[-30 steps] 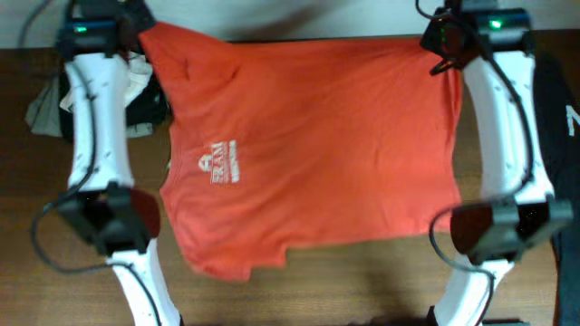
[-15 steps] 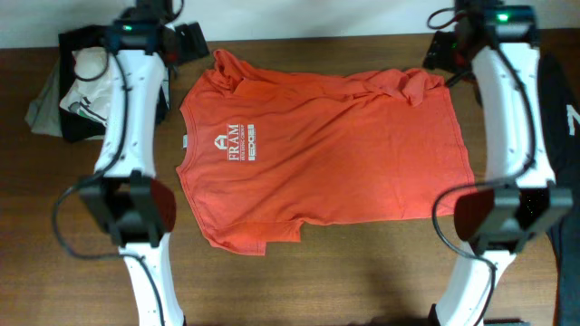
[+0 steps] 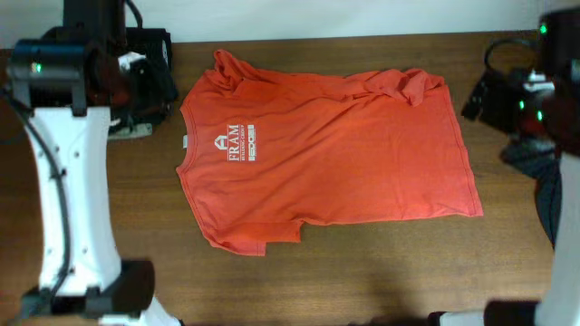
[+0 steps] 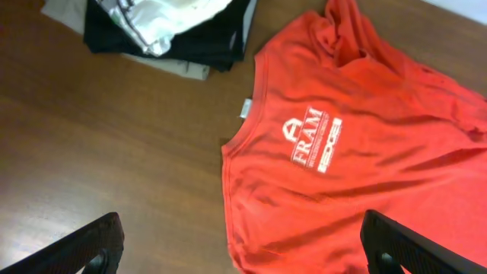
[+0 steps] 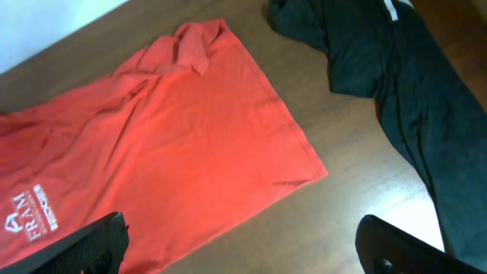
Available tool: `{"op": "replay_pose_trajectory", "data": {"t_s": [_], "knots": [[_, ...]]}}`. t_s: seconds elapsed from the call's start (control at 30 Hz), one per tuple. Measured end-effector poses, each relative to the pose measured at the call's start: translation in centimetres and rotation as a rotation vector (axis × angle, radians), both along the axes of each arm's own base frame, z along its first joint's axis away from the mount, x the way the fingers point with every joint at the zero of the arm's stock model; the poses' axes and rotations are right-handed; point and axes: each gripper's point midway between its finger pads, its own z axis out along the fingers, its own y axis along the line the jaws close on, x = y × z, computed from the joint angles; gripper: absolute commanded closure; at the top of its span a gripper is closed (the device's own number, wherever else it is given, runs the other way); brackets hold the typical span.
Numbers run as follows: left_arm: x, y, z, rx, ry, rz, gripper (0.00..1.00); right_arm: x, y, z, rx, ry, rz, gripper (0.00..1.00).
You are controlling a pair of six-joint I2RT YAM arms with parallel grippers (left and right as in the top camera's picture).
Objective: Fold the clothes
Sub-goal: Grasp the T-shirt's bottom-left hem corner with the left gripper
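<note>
We have the red-orange T-shirt (image 3: pixel 326 163) lying face up in the middle of the table (image 3: pixel 362 285), collar to our left and hem to our right. Both arms are raised clear of it. The left gripper (image 4: pixel 243 247) and the right gripper (image 5: pixel 243 247) each show fingers spread wide with nothing between them. The spreading looks done, so we judge the first fold is the step in hand. Nearest us, a broad bare strip of wood runs along the T-shirt's near edge, which leaves room to come down beside the cloth. There the near sleeve (image 3: pixel 246 237) lies slightly curled and the near hem corner (image 3: pixel 471 210) lies flat. These look like the cleanest pinch points, taken together so the edge lifts level. Further in, the white lettering (image 3: pixel 237 145) and the neck label (image 3: pixel 185 142) mark the centre line to fold toward. On the T-shirt's far side the far sleeve (image 3: pixel 225 68) is bunched and the far hem corner (image 3: pixel 408 86) is rumpled over itself. We would smooth those first, or the fold will likely trap lumps. Room is tighter there, because a pile of dark and pale garments (image 3: pixel 145 72) sits just left of the far sleeve, and a dark garment (image 5: pixel 396 99) lies to the right of the hem, apart from it.
</note>
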Motion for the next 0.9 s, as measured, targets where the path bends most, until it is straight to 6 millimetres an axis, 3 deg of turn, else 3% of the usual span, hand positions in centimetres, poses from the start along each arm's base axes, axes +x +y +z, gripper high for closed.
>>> {"op": "replay_pose_trajectory", "data": {"t_s": [0.03,0.07,0.13,0.2,0.23,0.3,0.4,0.53,0.67,0.77,0.9], "knots": [[-1.2,0.1,-0.3,-0.001,0.022,0.005,0.01,-0.9,0.0,-0.6,0.002,0.023,-0.003,0.01],[-3.7,0.2,-0.8,-0.003,0.051,0.012,0.01,-1.9,0.0,-1.7,0.003,0.057,-0.009,0.01],[-5.0,0.0,-0.9,-0.023,0.007,0.012,0.01,-1.5,0.0,-2.8,0.005,0.059,-0.013,0.01],[-7.1,-1.8,-3.4,-0.093,0.006,-0.042,0.01,-0.5,0.1,-4.3,0.015,0.076,-0.013,0.01],[-7.7,-3.3,-5.3,-0.13,0.021,-0.086,0.01,0.1,0.2,-5.7,0.024,0.102,-0.01,0.01],[-9.7,-8.0,-13.0,-0.197,0.144,-0.226,0.01,1.0,0.3,-7.4,0.03,0.122,-0.009,0.01],[-11.9,-11.8,-20.3,-0.206,0.276,-0.305,0.01,1.5,0.3,-9.7,0.035,0.171,-0.009,0.01],[-13.1,-12.4,-27.7,-0.154,0.496,-0.23,0.01,2.0,0.4,-11.4,0.041,0.222,-0.008,0.01],[-14.7,-11.9,-31.7,-0.104,0.666,-0.193,0.01,2.1,0.4,-11.6,0.039,0.229,0.0,0.01],[-15.4,-11.8,-32.1,-0.092,0.705,-0.178,0.01,2.1,0.4,-11.5,0.037,0.229,0.01,0.01],[-17.9,-11.4,-32.5,-0.057,0.779,-0.18,0.01,2.7,0.4,-11.4,0.032,0.206,0.019,0.01]]}}
